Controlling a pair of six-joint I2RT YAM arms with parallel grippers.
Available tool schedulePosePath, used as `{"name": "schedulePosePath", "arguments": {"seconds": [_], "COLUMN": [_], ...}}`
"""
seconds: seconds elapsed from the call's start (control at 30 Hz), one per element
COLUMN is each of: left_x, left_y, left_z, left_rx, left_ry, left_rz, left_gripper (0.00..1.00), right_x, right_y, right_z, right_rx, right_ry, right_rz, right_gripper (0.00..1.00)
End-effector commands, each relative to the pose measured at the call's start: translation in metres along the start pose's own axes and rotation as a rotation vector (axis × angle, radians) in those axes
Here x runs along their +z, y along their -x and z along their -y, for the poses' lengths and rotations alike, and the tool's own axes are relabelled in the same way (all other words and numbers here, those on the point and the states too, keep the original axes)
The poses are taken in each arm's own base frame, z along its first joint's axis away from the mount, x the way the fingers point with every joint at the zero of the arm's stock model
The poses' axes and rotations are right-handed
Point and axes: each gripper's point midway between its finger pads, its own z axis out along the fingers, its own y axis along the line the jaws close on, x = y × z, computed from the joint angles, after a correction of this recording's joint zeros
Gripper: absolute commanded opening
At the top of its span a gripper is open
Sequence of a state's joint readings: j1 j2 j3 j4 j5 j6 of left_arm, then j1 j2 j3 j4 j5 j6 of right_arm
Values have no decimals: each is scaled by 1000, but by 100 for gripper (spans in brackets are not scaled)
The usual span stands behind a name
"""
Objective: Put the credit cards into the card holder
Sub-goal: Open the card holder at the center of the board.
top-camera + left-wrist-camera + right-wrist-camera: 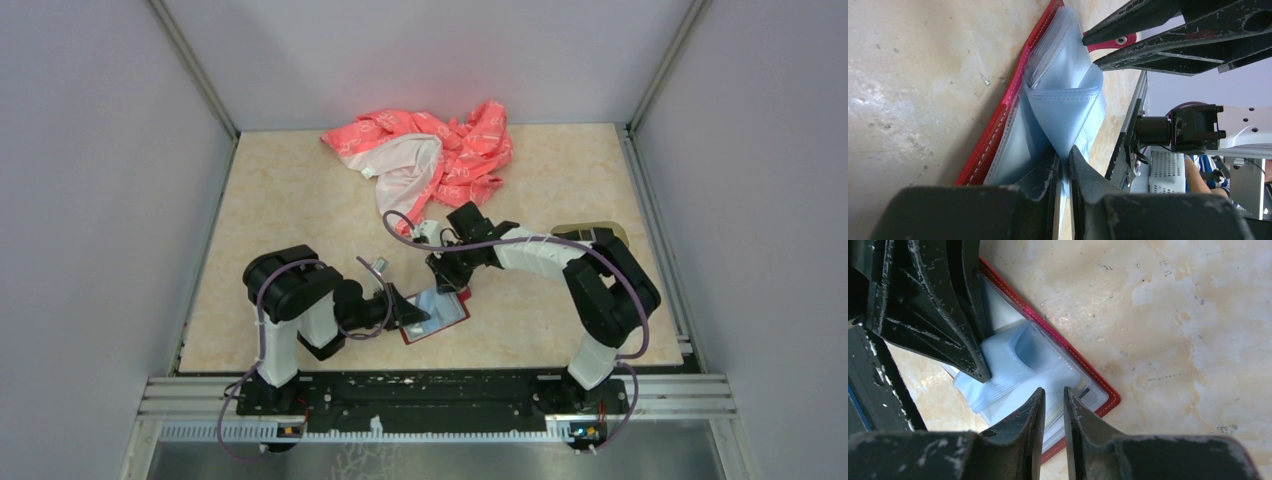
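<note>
- The card holder (440,312) lies open on the desk (300,190), at about 6 o'clock of the working area and between my two arms. The pink cloth (430,155) is well apart at 12 o'clock.
- My left fingers (1050,172) come in from the holder's 9 o'clock side. They are clamped on one of its clear blue sleeves (1063,95), holding it raised in a loose fold off the red cover (998,120).
- My right fingers (1035,407) hover over the holder's 1 o'clock corner. They are drawn nearly together with only a slit between them, and I see nothing in that slit.
- The credit cards show in none of my views, so I cannot say where they lie.
- I judge the holder to be light and likely to skate on this smooth desk if nudged, so my left pinch also has to anchor it.
- The sleeves look thin, floppy and slick. They will sag shut on their own and could crease or tear at the stitched seam under a hard pull. I would grip near the free edge and keep the pocket mouth slack.
- The cards should be stiff, thin and light. I would take one by a short end, leaving most of its length free to lead squarely into the mouth, since a corner would snag the soft film.
</note>
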State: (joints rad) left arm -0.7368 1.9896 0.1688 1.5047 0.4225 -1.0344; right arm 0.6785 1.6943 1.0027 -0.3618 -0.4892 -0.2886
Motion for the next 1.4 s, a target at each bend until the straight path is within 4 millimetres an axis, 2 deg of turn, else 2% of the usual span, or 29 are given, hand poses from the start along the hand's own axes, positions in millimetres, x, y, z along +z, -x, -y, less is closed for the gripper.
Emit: {"name": "schedulePosePath", "arguments": {"seconds": [0.0, 0.13, 0.37, 0.43, 0.63, 0.83, 0.87, 0.9, 1.07, 1.23, 1.33, 1.37], "left_x": [-14, -15, -13, -12, -16, -27, -28, -30, -38, -54, -64, -64], "left_y": [-28, -27, -25, -25, -22, -15, -14, -14, -8, -8, 2, 12], "left_z": [-30, -27, -22, -20, -10, -2, -3, -5, -13, -38, -48, -45], "left_rx": [-34, -33, -26, -27, -24, -26, -28, -31, -21, 25, 87, 122], "left_ry": [104, 91, 61, 49, 2, -26, -20, -10, 56, 221, 326, 348], "left_rz": [-86, -80, -80, -81, -56, -12, -5, 0, 45, 68, 94, 114], "left_gripper": [16, 16, 18, 20, 43, 70, 89, 98, 99, 99, 99, 99], "right_x": [-5, 8, 21, 24, 23, 24, 24, 26, 33, 37, 37, 37], "right_y": [14, 2, 3, 4, 12, 11, 11, 9, 5, 3, 4, 3], "right_z": [-8, -5, -8, -15, -50, -66, -66, -68, -65, -64, -64, -64], "right_rx": [-42, -14, 11, 31, 66, 98, 106, 116, 165, 194, 192, 192], "right_ry": [42, 35, 7, 46, 247, 348, 352, 360, 353, 344, 345, 343], "right_rz": [33, -24, -32, -22, 26, 28, 28, 23, 10, 7, 12, 10], "right_gripper": [17, 12, 11, 11, 11, 11, 11, 11, 11, 11, 11, 11]}}
